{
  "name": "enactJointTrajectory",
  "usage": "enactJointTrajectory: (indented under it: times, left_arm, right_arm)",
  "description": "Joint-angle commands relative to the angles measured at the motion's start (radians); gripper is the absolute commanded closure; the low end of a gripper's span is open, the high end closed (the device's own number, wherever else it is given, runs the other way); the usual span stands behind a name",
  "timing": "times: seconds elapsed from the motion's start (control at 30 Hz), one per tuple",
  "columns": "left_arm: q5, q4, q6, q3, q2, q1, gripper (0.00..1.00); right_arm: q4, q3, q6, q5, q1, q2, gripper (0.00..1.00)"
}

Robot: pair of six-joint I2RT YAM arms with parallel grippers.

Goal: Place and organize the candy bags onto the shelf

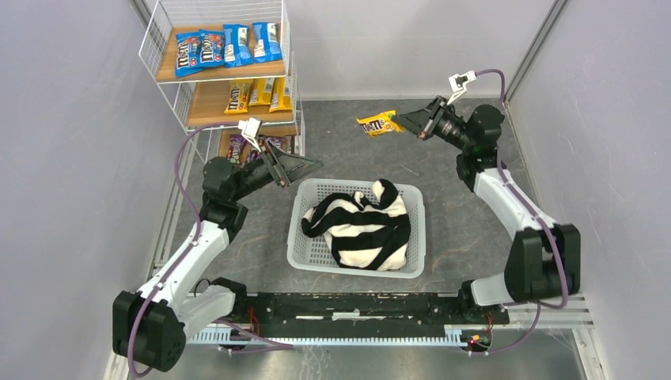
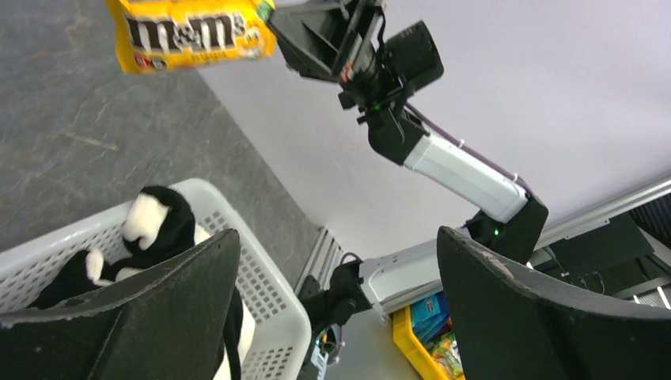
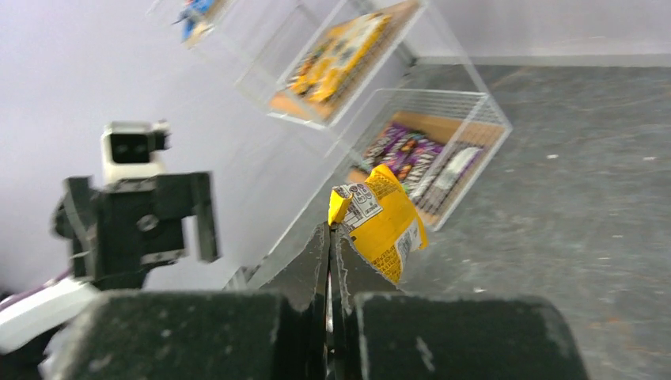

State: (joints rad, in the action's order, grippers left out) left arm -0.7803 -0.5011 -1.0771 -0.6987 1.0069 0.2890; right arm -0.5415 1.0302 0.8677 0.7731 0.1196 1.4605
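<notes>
Pinching a yellow candy bag (image 1: 378,123) aloft, right end effector (image 1: 399,121) is clamped; left end effector (image 1: 313,165) gapes empty.

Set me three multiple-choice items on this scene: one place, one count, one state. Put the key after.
1. Where does the striped cloth lie? A. under the right arm B. on the floor C. in the white basket
2. How many blue candy bags lie on the shelf's top board? A. two B. four C. six
3. The right gripper is: A. shut on a yellow candy bag B. open, empty C. shut on the cloth
Key: 1 C, it fills the basket; 2 B, four side by side; 3 A, jaws pinch the bag's edge.
</notes>
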Motion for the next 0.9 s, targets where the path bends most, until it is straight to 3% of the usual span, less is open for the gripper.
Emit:
enactJointTrajectory:
  times: [0.0,0.3,0.4,0.63,0.73,0.87]
  left_arm:
    - [0.085,-0.346,-0.087,0.059,-0.029,0.047,0.00]
    - [0.198,-0.469,-0.090,0.092,-0.024,0.088,0.00]
    - [0.177,-0.556,-0.114,0.092,-0.003,0.118,0.00]
    - [0.167,-0.563,-0.108,0.081,0.021,0.194,0.02]
    - [0.171,-0.548,-0.090,0.070,0.022,0.225,0.11]
    - [0.207,-0.506,-0.081,0.074,0.002,0.228,0.37]
  right_arm:
    - [-0.032,-0.039,0.091,0.095,0.044,-0.158,1.00]
    - [-0.035,-0.004,0.216,0.075,0.194,-0.333,1.00]
    - [-0.078,-0.007,0.272,0.058,0.229,-0.349,1.00]
    - [-0.126,-0.013,0.336,0.025,0.274,-0.373,1.00]
    - [-0.125,-0.024,0.340,0.012,0.277,-0.373,1.00]
    - [-0.159,-0.051,0.367,0.006,0.280,-0.368,1.00]
